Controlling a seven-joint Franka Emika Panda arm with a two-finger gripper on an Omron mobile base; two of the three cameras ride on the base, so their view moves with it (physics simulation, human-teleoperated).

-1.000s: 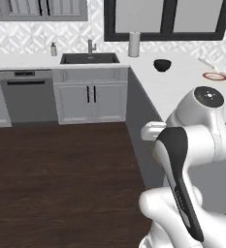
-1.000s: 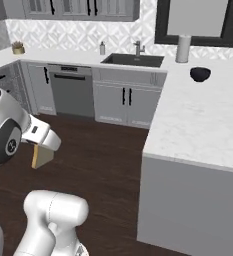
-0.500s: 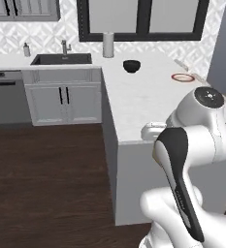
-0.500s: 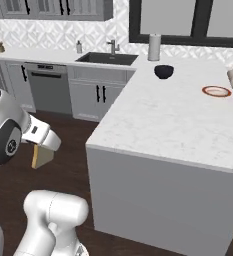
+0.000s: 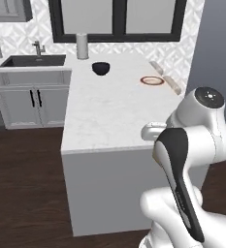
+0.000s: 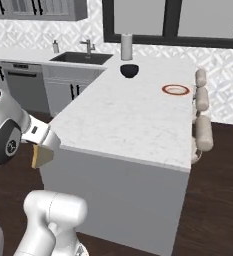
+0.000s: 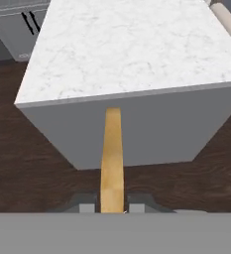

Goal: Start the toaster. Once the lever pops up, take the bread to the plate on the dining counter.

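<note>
White arm folded close over the base, elbow raised, gripper (image 7: 112,207) held low at the near left, jaws clamped on the bread (image 7: 111,158), edge-on between fingers

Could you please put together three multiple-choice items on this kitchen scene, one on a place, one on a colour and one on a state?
1. Where does the small round plate with the orange-red rim stand?
A. in the sink
B. on the long white marble-look dining counter
C. on the floor

2. What colour is the small round bowl on that counter?
A. dark blue
B. yellow
C. white

3. What is the gripper doing?
A. hanging open
B. shut on the thin slice of bread with a tan crust
C. pressing a lever

Answers: 1 B, the plate sits on the slab's far right part. 2 A, it looks very dark against the white top. 3 B, the hand view shows the slice edge-on between the fingertips.
</note>
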